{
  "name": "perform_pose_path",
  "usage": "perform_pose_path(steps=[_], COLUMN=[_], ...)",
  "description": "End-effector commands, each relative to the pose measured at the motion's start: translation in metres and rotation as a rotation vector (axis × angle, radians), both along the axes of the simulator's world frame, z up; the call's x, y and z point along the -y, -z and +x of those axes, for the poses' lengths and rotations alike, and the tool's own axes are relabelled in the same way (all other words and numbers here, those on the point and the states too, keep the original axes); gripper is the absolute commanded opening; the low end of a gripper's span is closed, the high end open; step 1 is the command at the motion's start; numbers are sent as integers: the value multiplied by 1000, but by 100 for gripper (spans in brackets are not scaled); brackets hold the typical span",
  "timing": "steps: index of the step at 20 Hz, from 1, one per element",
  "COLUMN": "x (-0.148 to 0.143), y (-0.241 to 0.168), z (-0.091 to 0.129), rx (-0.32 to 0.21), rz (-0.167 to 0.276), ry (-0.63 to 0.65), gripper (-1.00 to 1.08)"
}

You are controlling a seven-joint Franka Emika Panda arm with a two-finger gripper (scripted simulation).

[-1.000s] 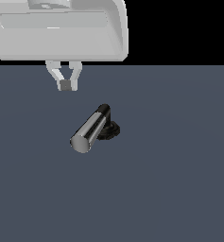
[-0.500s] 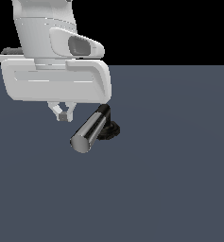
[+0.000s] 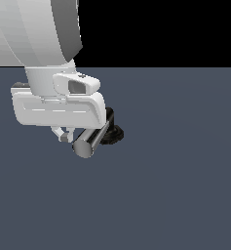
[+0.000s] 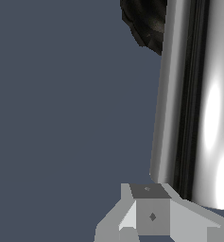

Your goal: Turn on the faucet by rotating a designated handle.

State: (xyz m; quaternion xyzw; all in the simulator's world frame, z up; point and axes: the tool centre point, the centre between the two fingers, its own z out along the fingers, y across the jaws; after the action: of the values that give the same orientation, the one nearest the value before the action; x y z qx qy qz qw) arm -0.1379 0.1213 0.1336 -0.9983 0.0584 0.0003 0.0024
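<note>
While the white Panda arm [image 3: 39,34] is filling the upper part of the exterior view's left, its pincer [image 3: 68,137] is hanging low over the dark blue-grey floor [image 3: 175,185], right at the free end of the faucet's handle [image 3: 90,141]. Nearest in the exterior view, the chrome handle is showing its flat grey end face just beside the pincer, toward the exterior view's right of both fingers that are showing. The fingertips are together with nothing between them, so the pincer is standing shut. Whether either finger is touching the bar cannot be told from these pictures.

In the wrist view, a grey fingertip [image 4: 151,215] is sitting close against the end of the broad, shiny handle [image 4: 198,104], which is running away from the pincer as a straight cylinder with bright reflections along it.

Farther back, beyond the handle's far end, the faucet's [image 3: 109,134] round black ribbed base [image 4: 144,21] is resting on the floor, partly covered by the bar. In the exterior view a black elbow [image 3: 109,117] is joining the bar to that base, just past the hand housing. Behind everything, the floor is ending at a flat black background.
</note>
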Motion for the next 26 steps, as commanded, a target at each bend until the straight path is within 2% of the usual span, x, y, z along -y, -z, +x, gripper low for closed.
perform_pose_path(steps=[1,16,26], x=[-4,-9,37], y=[10,29,29], z=[5,13,10], rx=[1,0,0], rz=[0,-4,-4], ry=[3,10,10], gripper=[-100,-100,-100])
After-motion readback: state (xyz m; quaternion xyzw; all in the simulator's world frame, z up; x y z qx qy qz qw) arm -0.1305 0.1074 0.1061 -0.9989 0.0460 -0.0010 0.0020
